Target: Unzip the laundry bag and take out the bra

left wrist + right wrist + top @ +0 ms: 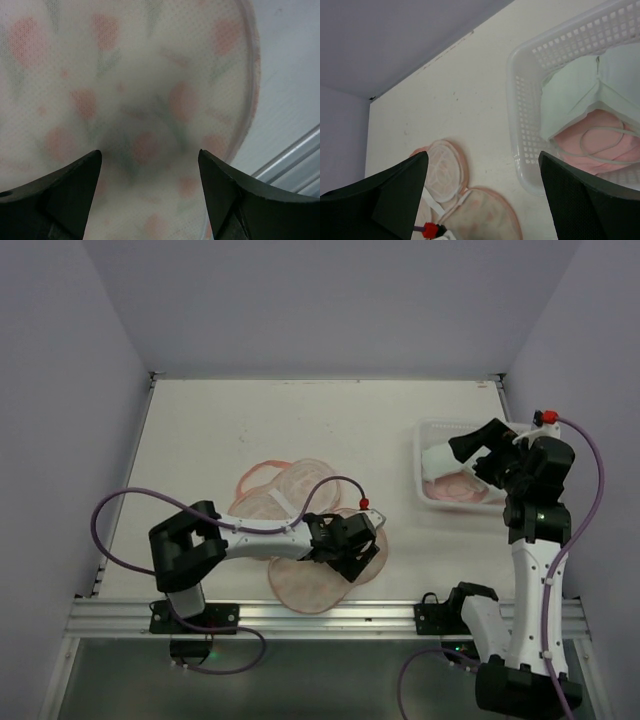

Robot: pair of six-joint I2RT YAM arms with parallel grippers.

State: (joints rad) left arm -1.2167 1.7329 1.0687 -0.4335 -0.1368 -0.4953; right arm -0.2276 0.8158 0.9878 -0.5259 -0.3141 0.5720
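Lift the left gripper (150,155) straight up off the laundry bag (300,588), fingers spread wide, clasping nothing, only blurred printed mesh beneath; touching or just above, cannot tell. Draw the right gripper (482,154), likewise wide apart and empty, clear of the basket (520,65). From above: bag splayed unzipped toward six o'clock of the table (200,420), basket at three o'clock. From the right wrist and from above: what looks like the bra (600,135), pink with a thin strap, partly under a pale cloth (570,100) inside the basket

Robot lab cell: bare walls (330,300) round white tabletop (300,420); left arm (255,533) & right arm (535,570) bolted to alu rail (330,615).
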